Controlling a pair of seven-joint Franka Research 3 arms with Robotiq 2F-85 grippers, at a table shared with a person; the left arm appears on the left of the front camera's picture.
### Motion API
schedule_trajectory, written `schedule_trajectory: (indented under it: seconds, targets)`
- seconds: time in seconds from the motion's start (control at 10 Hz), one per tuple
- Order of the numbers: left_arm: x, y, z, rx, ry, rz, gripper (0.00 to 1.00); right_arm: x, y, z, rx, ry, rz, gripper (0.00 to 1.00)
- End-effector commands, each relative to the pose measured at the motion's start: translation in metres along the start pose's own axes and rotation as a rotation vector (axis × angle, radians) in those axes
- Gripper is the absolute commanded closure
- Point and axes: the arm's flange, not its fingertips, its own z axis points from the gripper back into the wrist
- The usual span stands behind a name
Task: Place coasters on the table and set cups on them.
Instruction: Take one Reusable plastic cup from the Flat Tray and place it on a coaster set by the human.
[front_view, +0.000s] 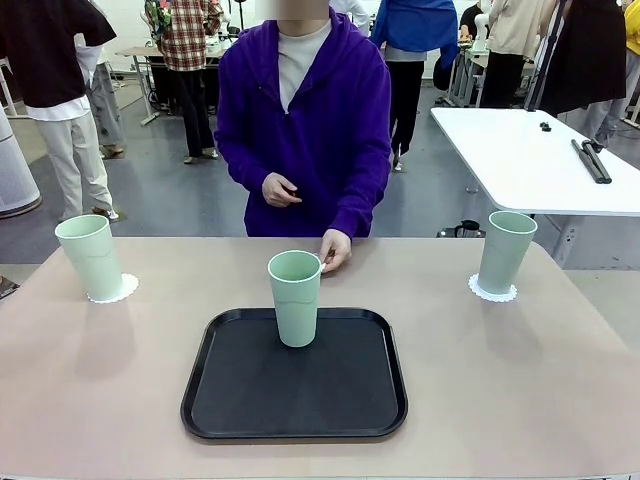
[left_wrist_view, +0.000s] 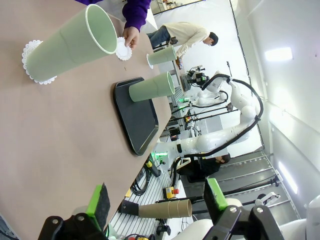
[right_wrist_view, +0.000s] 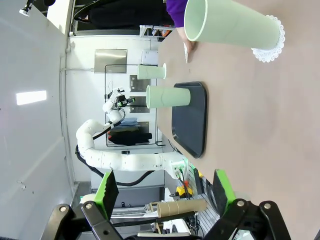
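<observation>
Across the beige worktop (front_view: 520, 390) in the front view, two of the three settings look done. The left cup (front_view: 90, 257) stands upright on the left coaster (front_view: 120, 291), and the right cup (front_view: 505, 252) stands upright on the right coaster (front_view: 480, 290). The middle cup (front_view: 294, 298) stands on the far half of the black tray (front_view: 300, 400). Just behind it the person's hand (front_view: 336, 248) rests near the far edge with something white at the fingertips, hard to read from here. The step in hand seems to be laying the last coaster. The next move would call for lifting the middle cup clear of the tray's rim and setting it upright, centred on that coaster. Beyond are a grey floor, a white table (front_view: 530, 160) and other people standing.

In the left wrist view the left jaws stand wide apart, their green pads (left_wrist_view: 100, 200) holding nothing, well short of the left cup (left_wrist_view: 70, 42). Past it the hand (left_wrist_view: 131, 36) pinches the third coaster (left_wrist_view: 122, 48), a lacy white disc, at the worktop beyond the tray (left_wrist_view: 137, 120). It does not lie flat yet. The matte surface between is bare.

In the right wrist view the right jaws gape just as wide and are empty, with the right cup (right_wrist_view: 230, 22) on its doily (right_wrist_view: 267, 54) well ahead. The middle cup (right_wrist_view: 167, 96) stands on the tray (right_wrist_view: 190, 125). A white wall with a bright light panel takes up the other side of the view.
</observation>
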Motion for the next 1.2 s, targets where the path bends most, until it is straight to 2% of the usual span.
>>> schedule_trajectory:
  seconds: [0.0, 1.1]
  targets:
    - [0.0000, -0.0024, 0.0007, 0.011, 0.000, 0.003, 0.00, -0.0046, 0.0013, -0.0024, -0.010, -0.002, 0.001, 0.00]
    - [0.0000, -0.0024, 0.0007, 0.011, 0.000, 0.003, 0.00, -0.0046, 0.0013, -0.0024, -0.010, -0.002, 0.001, 0.00]
